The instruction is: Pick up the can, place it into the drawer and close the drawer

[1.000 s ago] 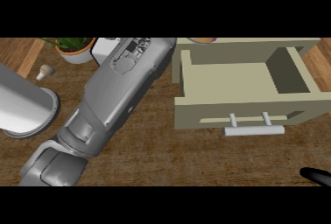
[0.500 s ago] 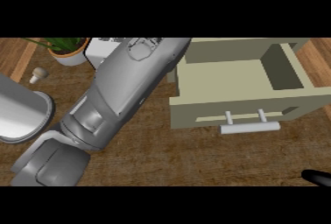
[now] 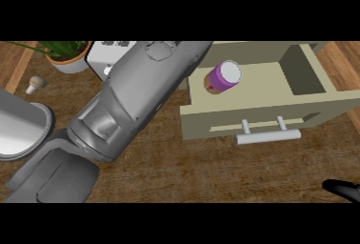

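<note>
Can (image 3: 224, 77) now inside open drawer (image 3: 309, 97), tilted at left end — not visible half second back, so likely just delivered. Left forearm (image 3: 134, 105) stretches diagonally toward drawer; left hand hidden, fingers: cannot tell. Right hand (image 3: 343, 189) barely peeks at lower right edge, fingers unclear. Handle (image 3: 268, 137) faces out, untouched; closing push remains.
</note>
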`<state>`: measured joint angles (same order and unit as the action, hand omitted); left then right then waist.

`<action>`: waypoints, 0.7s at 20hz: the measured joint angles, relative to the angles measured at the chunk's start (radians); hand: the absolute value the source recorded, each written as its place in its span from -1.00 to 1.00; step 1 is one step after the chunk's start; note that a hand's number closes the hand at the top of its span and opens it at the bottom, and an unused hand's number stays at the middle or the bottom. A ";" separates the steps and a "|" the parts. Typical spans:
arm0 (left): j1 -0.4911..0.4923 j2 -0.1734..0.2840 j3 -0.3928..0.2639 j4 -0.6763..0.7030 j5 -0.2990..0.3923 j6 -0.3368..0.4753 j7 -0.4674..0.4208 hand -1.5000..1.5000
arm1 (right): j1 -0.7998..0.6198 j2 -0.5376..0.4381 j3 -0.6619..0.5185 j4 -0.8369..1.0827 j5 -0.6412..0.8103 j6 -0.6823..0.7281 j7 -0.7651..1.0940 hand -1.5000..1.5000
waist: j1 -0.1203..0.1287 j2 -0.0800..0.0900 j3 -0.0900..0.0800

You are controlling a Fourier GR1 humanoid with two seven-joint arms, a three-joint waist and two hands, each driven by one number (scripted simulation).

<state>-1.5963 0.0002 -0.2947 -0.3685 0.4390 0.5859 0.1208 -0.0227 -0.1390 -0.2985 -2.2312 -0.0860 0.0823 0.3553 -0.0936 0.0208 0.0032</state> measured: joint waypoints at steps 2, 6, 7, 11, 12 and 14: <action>-0.014 0.000 -0.007 0.019 0.011 0.024 -0.005 -1.00 | -0.009 -0.007 -0.002 -0.001 -0.003 0.001 0.007 -1.00 | -0.007 0.002 0.000; -0.016 0.000 -0.026 0.036 0.033 0.055 -0.034 -1.00 | -0.035 -0.031 0.013 0.006 0.039 0.010 -0.018 -1.00 | -0.013 0.006 0.001; -0.012 0.000 -0.028 0.040 0.038 0.063 -0.045 -1.00 | -0.036 -0.039 0.021 0.000 0.052 0.015 -0.017 -1.00 | -0.015 0.007 0.000; -0.024 0.000 -0.022 0.049 0.072 0.064 -0.057 -1.00 | -0.071 -0.072 0.050 0.019 0.113 0.032 -0.048 -1.00 | -0.010 0.009 0.000; -0.025 0.000 -0.019 0.053 0.081 0.064 -0.061 -1.00 | -0.078 -0.080 0.062 0.025 0.137 0.036 -0.064 -1.00 | -0.009 0.010 0.000; -0.023 0.000 -0.020 0.048 0.102 0.072 -0.065 -1.00 | -0.105 -0.104 0.082 0.045 0.185 0.044 -0.081 -1.00 | -0.008 0.011 0.000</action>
<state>-1.6191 0.0001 -0.3143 -0.3203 0.5406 0.6581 0.0559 -0.1278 -0.2432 -0.2161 -2.1866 0.0993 0.1260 0.2746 -0.1013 0.0314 0.0032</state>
